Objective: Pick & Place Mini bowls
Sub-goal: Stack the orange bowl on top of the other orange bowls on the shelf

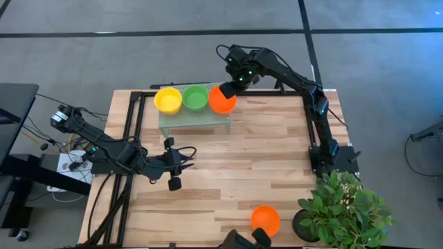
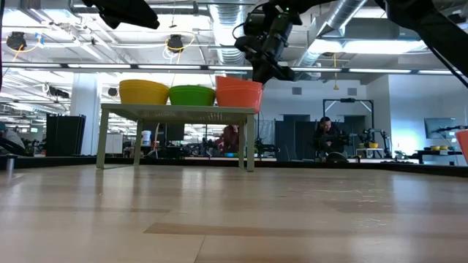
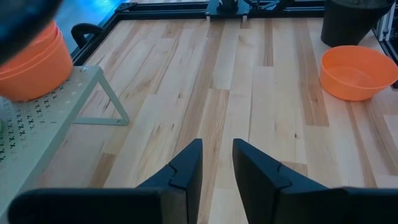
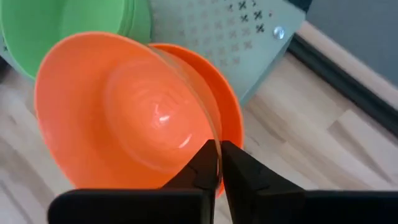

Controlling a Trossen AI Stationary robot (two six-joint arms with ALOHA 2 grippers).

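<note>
Orange bowl (image 1: pixel 222 100) on the rack (image 1: pixel 194 117) — right gripper (image 1: pixel 229 86) jaws clamped on its rim; left gripper (image 1: pixel 172 163) jaws apart.

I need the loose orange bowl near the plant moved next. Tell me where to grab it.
Pinch the orange bowl by its thin rim, coming straight down from above. It sits upright and open on the table, its rim exposed; take the side away from the plant.

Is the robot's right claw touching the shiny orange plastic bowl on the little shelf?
Touching. In the right wrist view, the right gripper fingers pinch the rim of the glossy orange plastic bowl.
</note>
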